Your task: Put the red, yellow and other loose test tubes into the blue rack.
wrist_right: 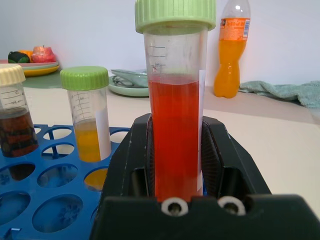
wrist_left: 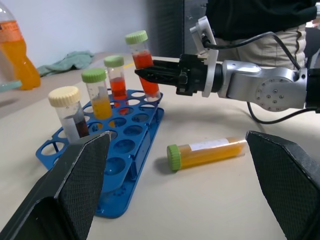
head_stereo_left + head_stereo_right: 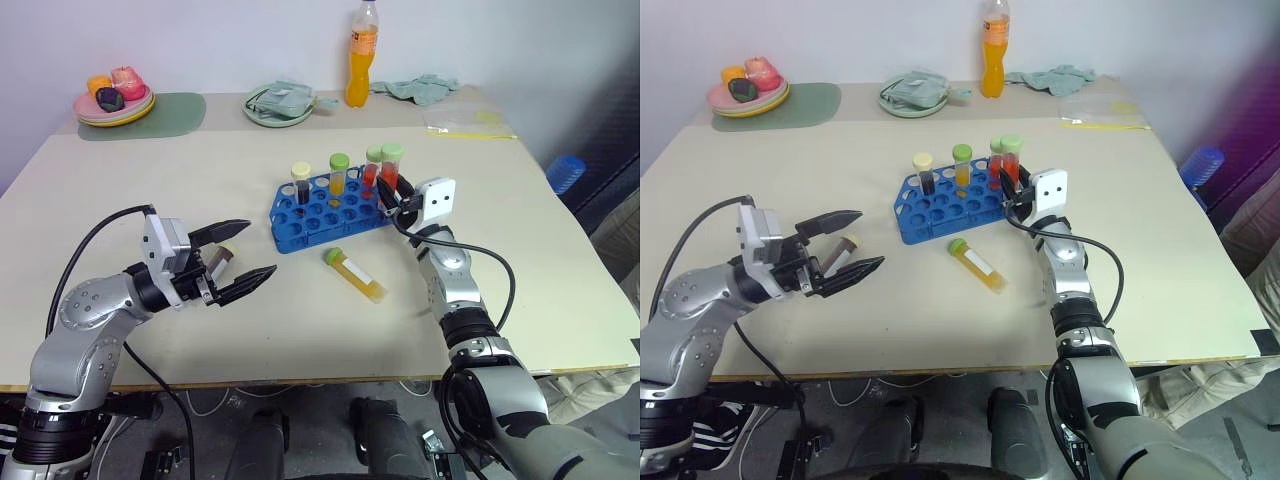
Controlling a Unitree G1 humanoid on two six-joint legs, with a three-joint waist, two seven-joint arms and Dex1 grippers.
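Note:
The blue rack (image 3: 322, 214) stands mid-table. Three tubes stand upright in it: a cream-capped dark one (image 3: 301, 185), a green-capped yellow one (image 3: 339, 173) and a green-capped red one (image 3: 372, 167). My right gripper (image 3: 390, 192) is shut on another green-capped red tube (image 1: 175, 130), held upright at the rack's right end; I cannot tell whether its tip is in a hole. A yellow tube with a green cap and white label (image 3: 356, 275) lies on the table in front of the rack. My left gripper (image 3: 258, 248) is open left of the rack, over a cream-capped tube (image 3: 222, 262) lying there untouched.
Along the far edge are an orange drink bottle (image 3: 362, 42), a plate of fruit (image 3: 113, 102) on a green mat (image 3: 165, 115), a green dish (image 3: 280, 105), a cloth (image 3: 420, 88) and a clear bag (image 3: 470, 122). A round blue ribbed object (image 3: 566, 172) sits beyond the table's right side.

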